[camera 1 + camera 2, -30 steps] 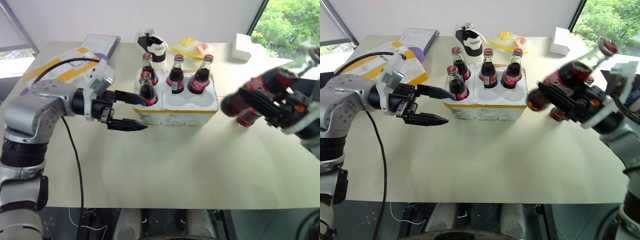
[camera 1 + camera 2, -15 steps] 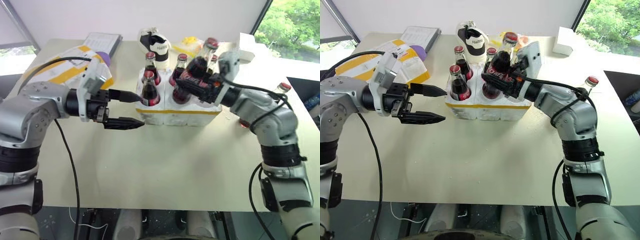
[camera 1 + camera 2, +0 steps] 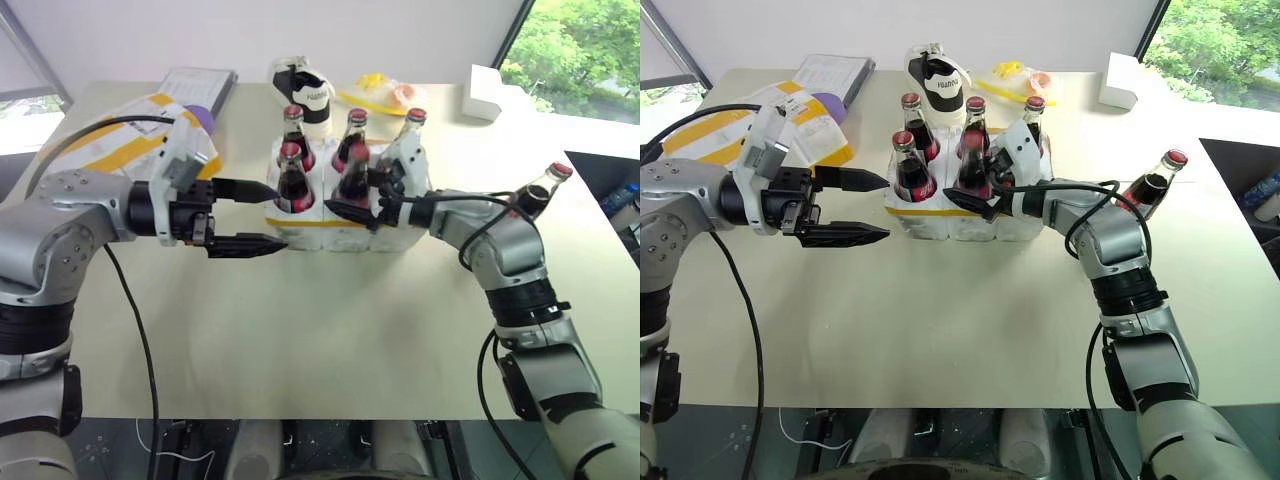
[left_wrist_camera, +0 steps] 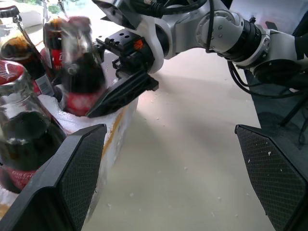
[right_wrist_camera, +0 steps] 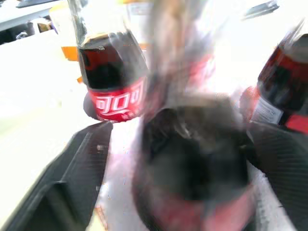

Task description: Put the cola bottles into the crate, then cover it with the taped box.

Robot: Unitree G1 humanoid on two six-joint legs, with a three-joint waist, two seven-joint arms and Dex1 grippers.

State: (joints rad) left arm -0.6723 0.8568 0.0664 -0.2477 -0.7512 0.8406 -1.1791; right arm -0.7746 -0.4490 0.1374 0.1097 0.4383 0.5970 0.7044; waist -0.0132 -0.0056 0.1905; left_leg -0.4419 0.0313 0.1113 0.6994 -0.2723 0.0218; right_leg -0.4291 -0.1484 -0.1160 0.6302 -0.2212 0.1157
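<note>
The crate (image 3: 965, 215) sits mid-tabletop (image 3: 970, 320) with five bottles in its wells: three in the far row, two in the near row at the left and middle. A sixth bottle (image 3: 1148, 186) stands on the tabletop well off to the crate's right, beside the right forearm.

The right gripper (image 3: 352, 197) is at the near middle bottle (image 3: 352, 178), its fingers spread on either side of the glass; the right wrist view shows that bottle blurred between the open fingers, so whether they touch it cannot be told. The left gripper (image 3: 870, 207) hovers just left of the crate, pointing at it, jaws wide and holding nothing; its upper finger reaches close to the near left bottle (image 3: 909, 172).

Behind the crate lie a black-and-white shoe (image 3: 938, 80) and a yellow packet (image 3: 1025, 82). The taped box (image 3: 745, 125) lies at the far left, behind the left arm, with a grey book (image 3: 835, 73) beyond it. A small white box (image 3: 1120, 82) stands at the far right corner.
</note>
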